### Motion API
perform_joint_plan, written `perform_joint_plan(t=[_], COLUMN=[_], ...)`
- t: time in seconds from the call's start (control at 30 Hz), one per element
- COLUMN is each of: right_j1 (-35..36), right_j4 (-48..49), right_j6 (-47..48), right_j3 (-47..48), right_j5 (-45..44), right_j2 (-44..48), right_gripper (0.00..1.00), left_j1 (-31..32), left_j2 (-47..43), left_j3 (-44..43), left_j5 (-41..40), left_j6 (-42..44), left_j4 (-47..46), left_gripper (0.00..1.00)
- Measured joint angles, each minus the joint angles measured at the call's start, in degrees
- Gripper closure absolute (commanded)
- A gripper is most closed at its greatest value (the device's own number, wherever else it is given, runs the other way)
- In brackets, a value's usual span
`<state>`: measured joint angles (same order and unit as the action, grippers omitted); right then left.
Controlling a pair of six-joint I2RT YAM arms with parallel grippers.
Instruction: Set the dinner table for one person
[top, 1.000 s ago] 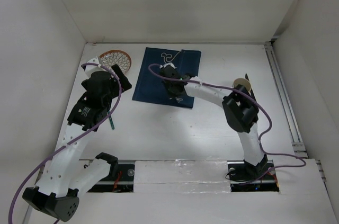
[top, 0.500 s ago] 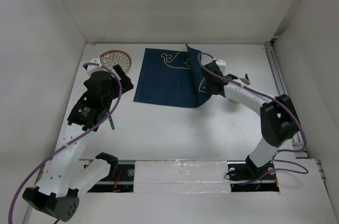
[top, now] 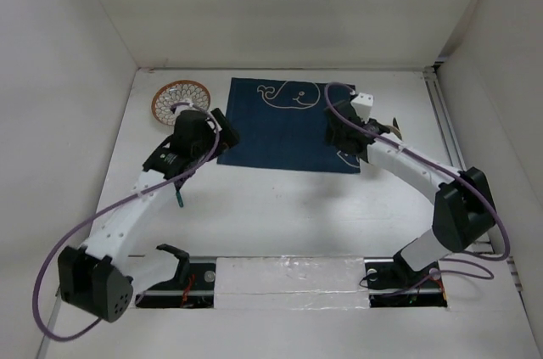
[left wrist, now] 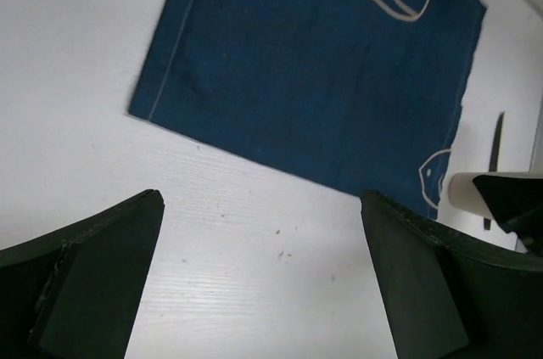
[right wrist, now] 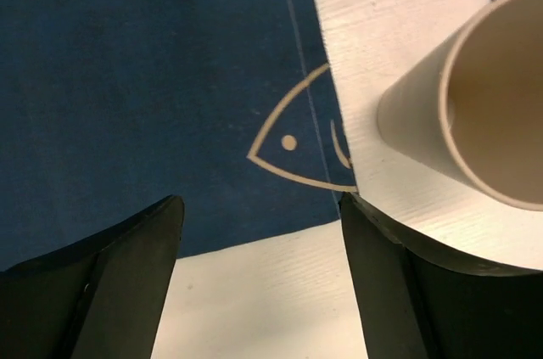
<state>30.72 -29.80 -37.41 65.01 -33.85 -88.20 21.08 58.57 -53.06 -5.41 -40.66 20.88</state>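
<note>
Dinner table (top: 280, 206) is the big plain white surface filling the floor of the white-walled booth, with everything on it. Far left corner: round plate (top: 180, 100) with an orange-and-white pattern. Nearer, beside the left arm, a small teal item (top: 179, 198), too small to identify. Left gripper (left wrist: 261, 206) hangs over bare table just off the near left corner of the mat, fingers wide apart, nothing between them. Dark blue cloth mat (top: 280, 130) with white whale drawings lies flat at far centre. Right gripper (right wrist: 259, 206) sits low over the mat's near right corner, fingers apart and holding nothing. Beige cup (right wrist: 424, 96) stands on the table just beside the mat's right edge. Thin dark utensil (left wrist: 495, 155) lies beyond the cup.
</note>
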Motion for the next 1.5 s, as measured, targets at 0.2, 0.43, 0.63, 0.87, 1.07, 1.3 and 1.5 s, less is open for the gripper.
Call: perform_joint_plan(t=[0.2, 0.43, 0.63, 0.87, 1.07, 1.3, 1.5], right_j1=[3.43, -0.74, -5.42, -8.59, -10.36, -11.58, -11.58], right_j4=[-1.31, -2.91, -6.78, -8.37, -8.92, -11.89, -15.04], right_j6=[4.57, 11.82, 14.12, 16.15, 18.05, 19.93, 20.87], right_j3=[9.73, 29.31, 32.13, 32.13, 35.65, 44.76, 50.82], right_j5=[2.38, 9.29, 13.33, 17.33, 22.62, 24.57, 24.65], right_j2=[-4.13, -22.27, -30.25, -33.03, -38.49, -43.87, -47.21], right_gripper=[0.15, 0.15, 0.15, 0.15, 0.16, 0.16, 0.16], left_j1=[2.60, 2.47, 2.43, 2.62, 2.67, 2.93, 2.54], left_j2=[16.63, 37.42, 52.15, 56.15, 56.54, 56.46, 57.55], left_j3=[-3.39, -19.19, -26.64, -28.46, -28.68, -28.37, -30.36], left_j5=[0.81, -1.86, -2.14, -3.54, -5.70, -7.08, -7.13], left_j6=[-3.39, -5.14, -6.25, -8.39, -10.82, -12.31, -12.61], left_j4=[-4.66, -5.55, -5.40, -2.56, -1.77, -1.88, 0.15], left_gripper=[0.00, 0.00, 0.00, 0.00, 0.00, 0.00, 0.00])
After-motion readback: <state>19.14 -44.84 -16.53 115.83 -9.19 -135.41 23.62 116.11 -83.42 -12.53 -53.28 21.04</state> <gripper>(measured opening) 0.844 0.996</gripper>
